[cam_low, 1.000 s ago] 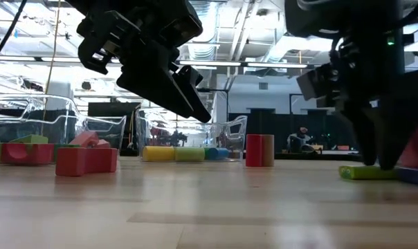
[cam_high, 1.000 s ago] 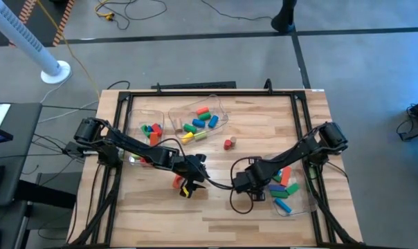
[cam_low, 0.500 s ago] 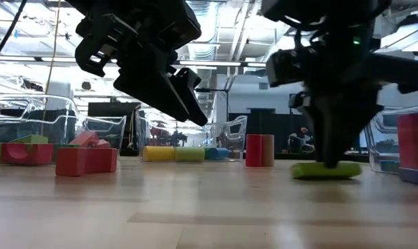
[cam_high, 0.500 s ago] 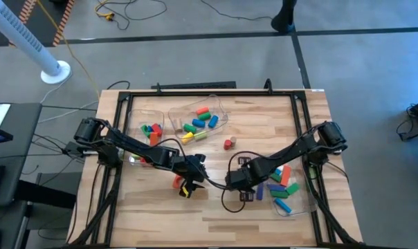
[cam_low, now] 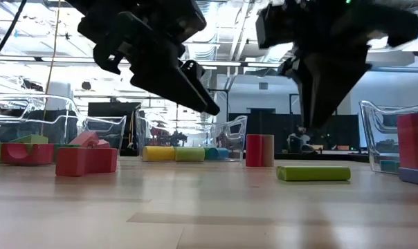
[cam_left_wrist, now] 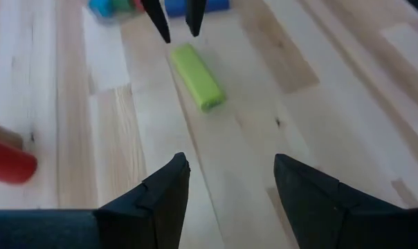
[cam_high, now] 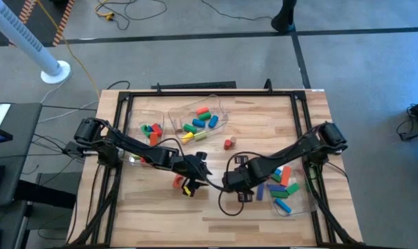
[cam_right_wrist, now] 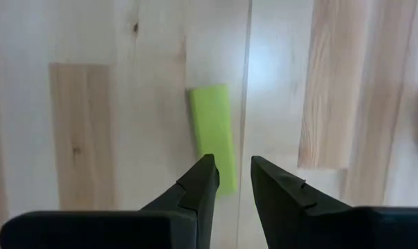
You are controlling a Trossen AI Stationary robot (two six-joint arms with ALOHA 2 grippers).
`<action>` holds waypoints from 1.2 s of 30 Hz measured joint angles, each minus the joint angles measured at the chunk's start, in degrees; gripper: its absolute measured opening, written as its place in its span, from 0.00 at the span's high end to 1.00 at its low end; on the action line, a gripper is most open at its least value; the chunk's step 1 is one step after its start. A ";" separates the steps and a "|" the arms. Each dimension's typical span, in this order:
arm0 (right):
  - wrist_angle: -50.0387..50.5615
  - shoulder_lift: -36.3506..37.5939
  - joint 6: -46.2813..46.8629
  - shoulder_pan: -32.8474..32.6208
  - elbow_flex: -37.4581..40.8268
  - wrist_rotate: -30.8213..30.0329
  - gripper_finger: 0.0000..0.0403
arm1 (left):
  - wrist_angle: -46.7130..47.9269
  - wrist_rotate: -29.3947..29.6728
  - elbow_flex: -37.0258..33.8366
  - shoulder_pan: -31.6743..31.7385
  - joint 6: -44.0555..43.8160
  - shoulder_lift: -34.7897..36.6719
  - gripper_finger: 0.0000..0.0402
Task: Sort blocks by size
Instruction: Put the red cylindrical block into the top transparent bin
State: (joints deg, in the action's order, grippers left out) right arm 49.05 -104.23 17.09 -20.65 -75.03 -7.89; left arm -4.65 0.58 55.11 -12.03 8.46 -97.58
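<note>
My right gripper (cam_right_wrist: pixel 231 163) hangs with its fingers (cam_right_wrist: pixel 195 183) a narrow slot apart and pinching nothing. Its wrist view shows the green bar block (cam_right_wrist: pixel 212 135) flat on the wood below, one end running under a fingertip. The low view adds what the wrist view cannot: clear air between my right gripper (cam_low: pixel 318 117) and the green bar (cam_low: pixel 313 173), which lies alone on the table (cam_low: pixel 195 214). From above my arm covers that bar, so the high view does not show it; there my right gripper (cam_high: pixel 227 182) sits near the table's middle. My left gripper (cam_high: pixel 195 181) is just beside it at nine o'clock. My left gripper (cam_left_wrist: pixel 231 166) has its fingers (cam_left_wrist: pixel 160 200) half open and empty. Its wrist view looks over the same green bar (cam_left_wrist: pixel 197 76) to my right fingertips (cam_left_wrist: pixel 157 21) beyond, and catches a red block (cam_left_wrist: pixel 8 166) at the picture's edge. In the high view an orange-red block (cam_high: pixel 177 182) lies at nine o'clock of my left gripper. A red cylinder (cam_high: pixel 228 143) stands at twelve o'clock of my right one. At three o'clock of my right gripper is a clear bin (cam_high: pixel 307 200) with blue, green and orange blocks. Two more bins (cam_high: pixel 223 111) of mixed blocks sit toward eleven o'clock. Only the low view shows the red cylinder (cam_low: pixel 259 150) standing upright, and red blocks (cam_low: pixel 86 159) low on the wood under my left arm.
</note>
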 joint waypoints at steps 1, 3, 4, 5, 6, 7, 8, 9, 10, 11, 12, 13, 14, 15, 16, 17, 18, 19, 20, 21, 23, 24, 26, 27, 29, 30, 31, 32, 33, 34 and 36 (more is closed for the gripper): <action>1.41 0.03 0.32 -0.29 -0.84 -0.29 0.70 | -0.50 0.00 0.00 0.00 0.24 0.00 0.49; 4.30 0.03 1.09 -0.90 -2.50 -1.07 0.70 | -1.48 0.66 0.00 0.25 0.96 0.00 0.49; 5.66 0.03 1.41 -1.20 -3.37 -1.22 0.70 | -1.93 1.28 0.00 0.48 1.34 0.00 0.49; 6.85 0.03 1.79 -1.55 -4.16 -1.31 0.70 | -2.42 2.16 0.00 0.78 1.65 0.00 0.49; 7.83 0.05 2.22 -1.88 -4.88 -1.47 0.70 | -2.77 3.06 0.00 1.11 1.97 0.00 0.49; 8.62 0.05 2.63 -2.23 -5.47 -1.62 0.70 | -3.00 3.96 0.00 1.54 2.22 0.00 0.49; 9.35 0.05 2.99 -2.62 -5.96 -1.74 0.70 | -3.13 4.64 0.00 2.05 2.37 0.00 0.49; 10.28 0.05 3.55 -3.11 -6.46 -2.21 0.70 | -3.37 5.29 0.00 2.67 2.52 0.00 0.49; 11.26 0.05 4.04 -3.56 -7.02 -2.71 0.70 | -3.63 5.58 0.00 3.40 2.52 0.00 0.49; 12.23 0.05 4.53 -3.95 -7.49 -3.04 0.70 | -3.85 5.73 0.00 4.16 2.52 0.00 0.49; 13.14 0.12 5.10 -4.34 -7.86 -3.48 0.70 | -3.95 5.71 0.00 4.92 2.50 0.00 0.49; 14.02 0.14 5.73 -4.76 -8.13 -3.94 0.70 | -3.83 5.71 0.09 5.62 2.51 0.00 0.49; 14.82 0.14 6.40 -5.18 -8.29 -4.12 0.70 | -3.85 5.71 0.15 6.22 2.63 0.00 0.49; 15.58 0.13 6.98 -5.53 -8.38 -4.20 0.70 | -4.08 5.69 0.17 6.82 2.81 0.00 0.49; 16.26 0.12 7.60 -5.83 -8.45 -4.23 0.70 | -4.26 5.67 0.21 7.44 3.03 0.00 0.49; 16.86 0.12 8.27 -6.14 -8.56 -4.29 0.70 | -4.55 5.66 0.22 8.02 3.30 0.00 0.49; 17.17 0.12 8.84 -6.39 -8.58 -4.38 0.70 | -4.90 5.63 0.22 8.60 3.60 0.00 0.49; 17.42 0.12 9.47 -6.68 -8.58 -4.45 0.70 | -5.32 5.60 0.22 9.14 3.90 0.00 0.49; 17.57 0.12 9.89 -6.96 -8.58 -4.45 0.70 | -5.74 5.54 0.22 9.59 4.39 0.00 0.49; 17.60 0.12 10.28 -7.22 -8.58 -4.45 0.70 | -6.22 5.32 0.22 10.05 4.95 0.00 0.49; 17.60 0.12 10.91 -7.63 -8.58 -4.47 0.70 | -7.15 4.62 0.24 10.79 5.99 0.00 0.49; 17.64 0.12 11.27 -7.78 -8.58 -4.47 0.70 | -7.63 4.28 0.24 11.14 6.51 0.00 0.49; 17.61 0.12 11.42 -7.99 -8.58 -4.45 0.70 | -8.79 4.12 0.26 11.83 7.52 0.00 0.49; 17.59 0.12 11.44 -8.01 -8.58 -4.45 0.70 | -9.37 3.86 0.26 12.22 8.18 0.00 0.49; 17.58 0.12 11.45 -8.01 -8.58 -4.47 0.70 | -10.43 2.72 0.28 13.03 9.39 0.00 0.49; 17.58 0.12 11.45 -7.99 -8.58 -4.58 0.70 | -11.13 2.53 0.28 13.33 9.82 0.00 0.49; 17.58 0.12 11.45 -7.99 -8.58 -5.02 0.70 | -11.78 2.51 0.30 13.54 10.28 0.00 0.49; 17.54 0.12 11.45 -7.99 -8.58 -5.58 0.70 | -11.80 2.49 0.56 13.68 10.75 0.00 0.49; 17.54 0.12 11.41 -7.99 -8.58 -5.90 0.70 | -11.05 2.43 1.23 13.84 11.27 -0.01 0.49; 17.56 0.12 11.39 -7.97 -8.58 -6.15 0.70 | -9.47 2.43 2.30 13.97 11.79 -0.20 0.49; 17.55 0.12 11.16 -7.73 -8.58 -6.47 0.70 | -6.58 2.78 5.78 14.07 12.89 -2.07 0.49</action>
State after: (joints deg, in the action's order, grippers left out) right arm 66.60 -104.12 28.25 -28.38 -83.61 -14.36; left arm -11.23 3.36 60.89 2.04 21.35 -99.65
